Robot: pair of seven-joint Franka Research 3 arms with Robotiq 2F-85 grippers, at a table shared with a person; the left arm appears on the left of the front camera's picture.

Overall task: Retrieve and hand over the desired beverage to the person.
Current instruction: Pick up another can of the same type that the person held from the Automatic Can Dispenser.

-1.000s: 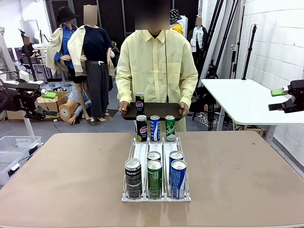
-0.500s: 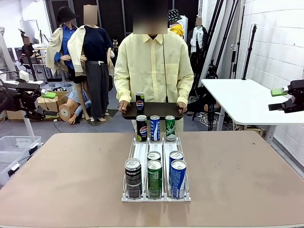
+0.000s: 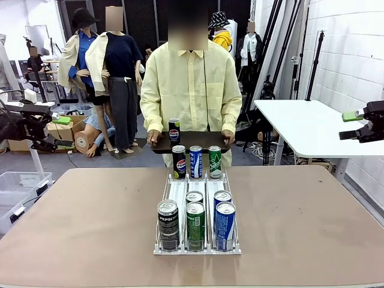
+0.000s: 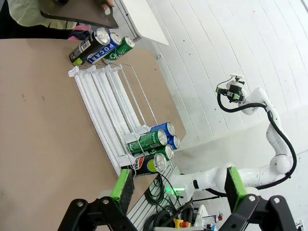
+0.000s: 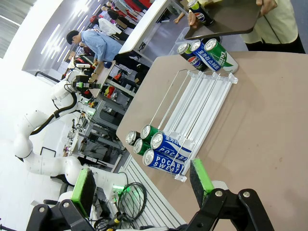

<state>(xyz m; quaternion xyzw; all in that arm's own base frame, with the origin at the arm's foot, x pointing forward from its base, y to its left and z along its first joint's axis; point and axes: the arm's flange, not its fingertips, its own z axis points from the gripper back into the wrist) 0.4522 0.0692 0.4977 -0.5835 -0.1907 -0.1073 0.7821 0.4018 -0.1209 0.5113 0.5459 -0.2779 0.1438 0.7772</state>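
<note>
The person (image 3: 191, 90) in a pale-yellow shirt stands at the far side, holding a dark tray (image 3: 204, 141) with one black Pepsi can (image 3: 174, 131) on it. On the brown table a clear rack (image 3: 180, 191) holds beverage cans: black, blue and green ones (image 3: 195, 162) at its far end, and several black, green and blue ones (image 3: 195, 225) at its near end. My left gripper (image 3: 60, 123) hangs open off the table's left side. My right gripper (image 3: 353, 119) hangs open off the right side. Both stand far from the cans, with nothing between the fingers (image 4: 122, 185) (image 5: 199, 175).
A white table (image 3: 300, 126) stands at the back right, under my right gripper. A clear plastic bin (image 3: 18, 186) sits on the floor to the left. Bare tabletop (image 3: 90, 222) lies on both sides of the rack.
The person has shifted slightly to the left with the tray and its can. Neither arm has moved, and both grippers stay open.
</note>
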